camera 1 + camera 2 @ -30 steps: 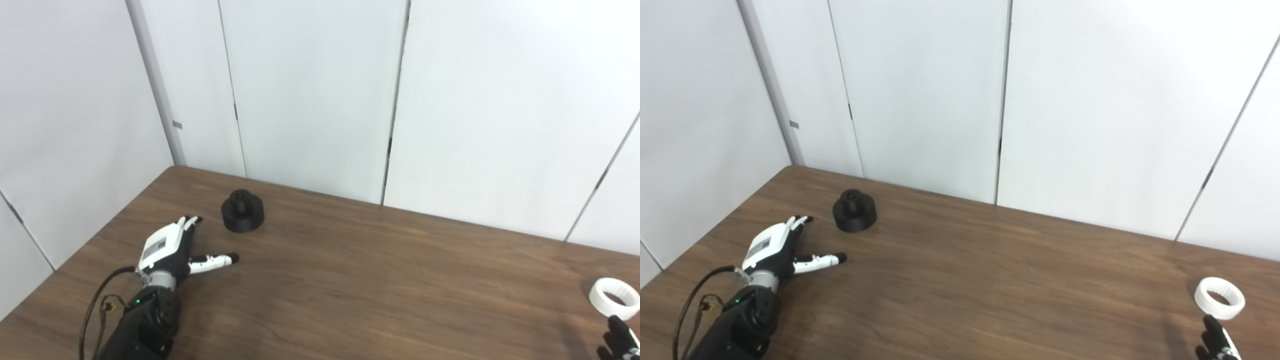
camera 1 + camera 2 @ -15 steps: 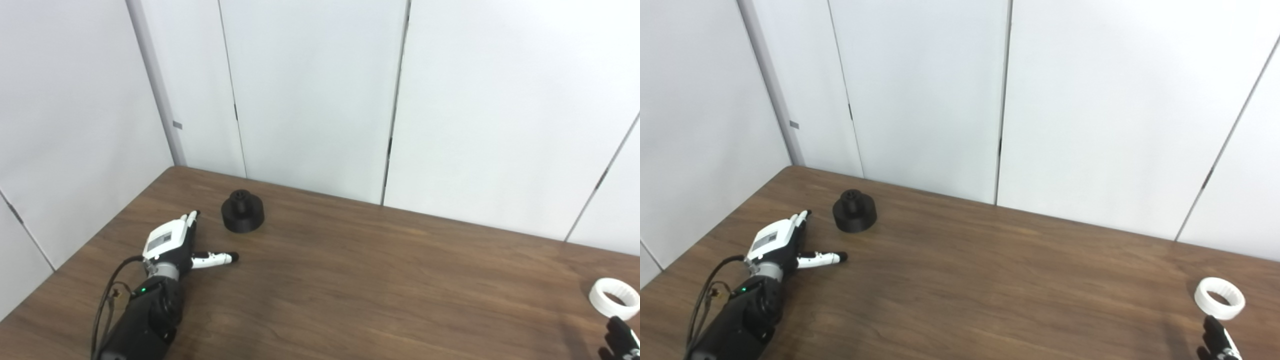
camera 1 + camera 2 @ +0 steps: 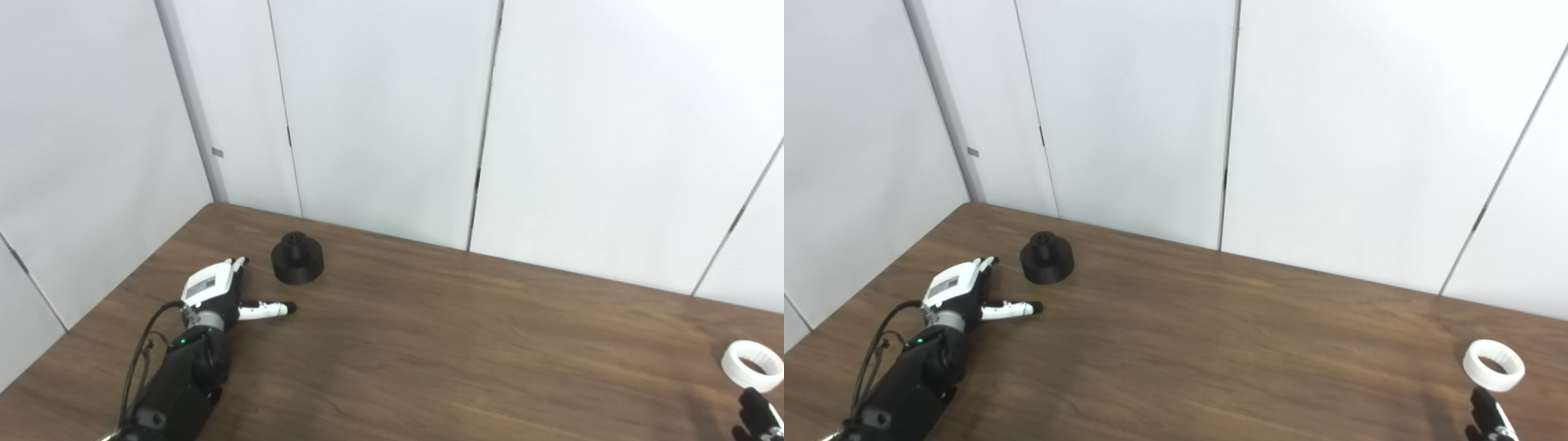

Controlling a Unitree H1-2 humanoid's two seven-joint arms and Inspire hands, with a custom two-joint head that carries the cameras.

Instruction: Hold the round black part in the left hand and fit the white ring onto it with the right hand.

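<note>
Since 1.0 s ago: left hand (image 3: 214, 291) has advanced along the counter (image 3: 441, 343) toward the round black part (image 3: 297, 259); right hand (image 3: 1488, 419) has stayed still at the frame edge. Black part and white ring (image 3: 1494, 365) are unmoved.

Left side: left arm enters from the bottom-left corner, forearm low over the wood. Left hand is spread and holds nothing: the fingers (image 3: 236, 264) point toward 12 o'clock, the thumb (image 3: 269, 309) sticks out toward 3 o'clock. Black part sits upright on the counter at roughly 2 o'clock from the hand, near the fingertips but apart from them, clear wood showing between.

Centre: bare brown wood grain, white wall panels behind.

Right side: white ring lies flat on the counter near the right edge, opening facing up. Right hand shows only as dark fingertips at the bottom-right corner, at 6 o'clock from the ring, just beside it, not touching. Cannot tell whether that hand is spread or closed; most of it is out of frame.
</note>
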